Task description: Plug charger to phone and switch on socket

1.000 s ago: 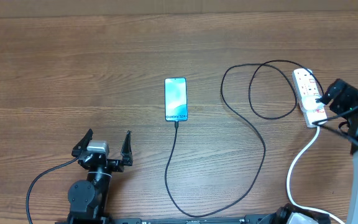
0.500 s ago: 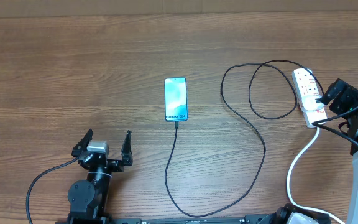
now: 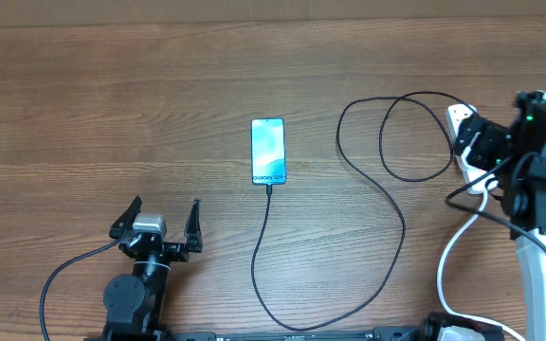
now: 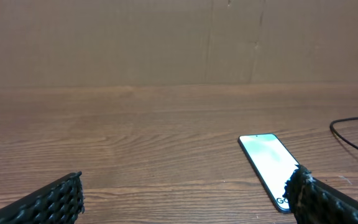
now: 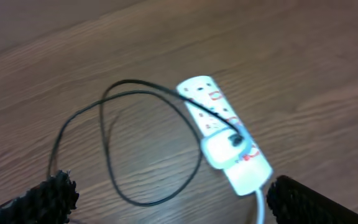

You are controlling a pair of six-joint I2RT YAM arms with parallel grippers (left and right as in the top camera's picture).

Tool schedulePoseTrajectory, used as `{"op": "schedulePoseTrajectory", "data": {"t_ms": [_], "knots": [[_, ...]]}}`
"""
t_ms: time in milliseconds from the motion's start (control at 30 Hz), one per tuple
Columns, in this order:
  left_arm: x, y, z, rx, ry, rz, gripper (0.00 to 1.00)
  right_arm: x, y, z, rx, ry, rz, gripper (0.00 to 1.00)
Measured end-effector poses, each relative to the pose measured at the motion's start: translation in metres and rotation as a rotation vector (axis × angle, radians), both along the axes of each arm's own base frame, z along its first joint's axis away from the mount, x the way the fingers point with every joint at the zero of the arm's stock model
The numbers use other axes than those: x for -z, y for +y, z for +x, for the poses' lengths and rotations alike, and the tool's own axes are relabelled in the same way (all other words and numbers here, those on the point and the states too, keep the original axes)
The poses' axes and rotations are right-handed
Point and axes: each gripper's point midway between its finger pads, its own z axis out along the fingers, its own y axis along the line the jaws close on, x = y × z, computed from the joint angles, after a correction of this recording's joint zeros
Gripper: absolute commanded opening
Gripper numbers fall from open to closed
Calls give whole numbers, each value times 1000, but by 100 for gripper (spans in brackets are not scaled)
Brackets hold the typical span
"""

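The phone (image 3: 267, 152) lies flat mid-table with its blue-teal screen lit, and it also shows in the left wrist view (image 4: 267, 165). The black charger cable (image 3: 398, 223) runs from the phone's near end, loops toward the front edge, then curls in two loops to the white socket (image 3: 456, 116). In the right wrist view the socket (image 5: 229, 124) carries red switches and a white adapter (image 5: 219, 150) plugged in. My right gripper (image 3: 476, 144) hovers over the socket, open and empty, hiding most of it from overhead. My left gripper (image 3: 164, 220) is open and empty, near the front left.
The socket's thick white cord (image 3: 451, 258) runs from its near end to the front right edge. A brown cardboard wall (image 4: 179, 43) stands behind the table. The left arm's thin black cable (image 3: 60, 279) trails at the front left.
My right arm has moved left and toward the back, from beside the socket's right edge to above it, covering most of it. The left arm, phone and cable have not moved.
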Motion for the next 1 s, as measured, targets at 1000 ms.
{"op": "schedulePoseTrajectory", "data": {"t_ms": [1000], "knots": [[0, 0, 0, 0, 0, 0, 100, 133, 120, -12, -481, -361, 167, 100]]}}
